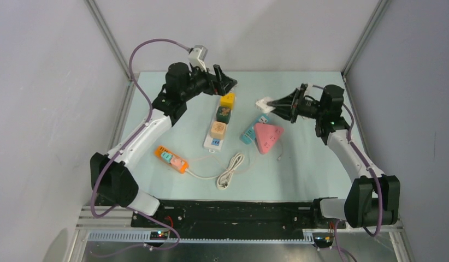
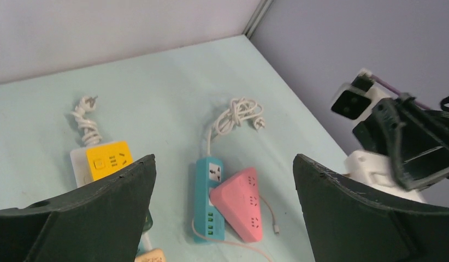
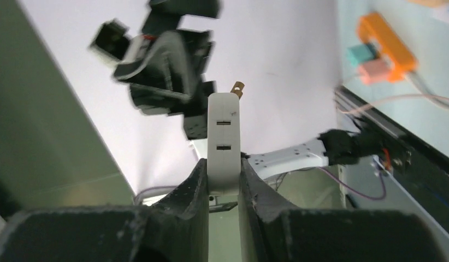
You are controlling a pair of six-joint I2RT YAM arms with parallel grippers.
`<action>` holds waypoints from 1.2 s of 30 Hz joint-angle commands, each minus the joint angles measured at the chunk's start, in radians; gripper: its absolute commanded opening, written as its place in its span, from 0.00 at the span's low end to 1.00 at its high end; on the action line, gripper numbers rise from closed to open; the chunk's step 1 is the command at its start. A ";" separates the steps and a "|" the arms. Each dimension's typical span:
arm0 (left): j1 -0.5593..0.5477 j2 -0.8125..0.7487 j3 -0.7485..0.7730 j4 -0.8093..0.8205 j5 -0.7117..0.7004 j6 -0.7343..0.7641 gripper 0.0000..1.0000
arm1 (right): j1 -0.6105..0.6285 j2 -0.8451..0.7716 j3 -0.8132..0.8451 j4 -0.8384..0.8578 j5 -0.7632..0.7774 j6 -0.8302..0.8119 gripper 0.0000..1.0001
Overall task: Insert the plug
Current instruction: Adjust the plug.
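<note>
We see right gripper [image 3: 222,183] clamped on white plug [image 3: 223,136], aloft at 1 o'clock of blue strip [image 1: 248,132]; insertion pending. Left gripper [image 2: 223,164] spread, empty.

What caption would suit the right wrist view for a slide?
Right gripper clamps a white plug adapter, one brass prong showing at its top.

Bare table [image 1: 309,164] right of pink triangular socket [image 1: 267,136], coiled cable [image 1: 231,171] and orange strip [image 1: 171,159] crowding the near middle
</note>
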 commanded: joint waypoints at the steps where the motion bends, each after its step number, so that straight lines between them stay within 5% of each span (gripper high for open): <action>1: -0.016 -0.047 -0.032 0.008 0.052 0.050 1.00 | -0.031 -0.009 0.063 -0.815 -0.057 -0.553 0.00; 4: -0.047 -0.070 -0.077 0.001 0.089 0.178 1.00 | -0.036 0.005 0.095 -1.015 0.007 -0.652 0.00; 11: -0.163 -0.160 -0.217 -0.044 0.174 0.555 1.00 | -0.059 -0.017 0.101 -1.135 0.123 -0.480 0.00; 18: -0.324 -0.176 -0.278 -0.044 0.230 0.769 1.00 | -0.052 -0.055 0.101 -1.280 0.189 -0.346 0.00; 28: -0.459 -0.091 -0.246 -0.030 0.153 0.801 0.92 | 0.030 -0.075 0.102 -1.296 0.214 -0.247 0.00; 34: -0.473 -0.062 -0.251 -0.029 0.116 0.787 0.76 | 0.052 -0.084 0.101 -1.270 0.207 -0.214 0.00; 36: -0.477 -0.056 -0.251 -0.029 0.106 0.780 0.64 | 0.057 -0.085 0.102 -1.272 0.206 -0.211 0.00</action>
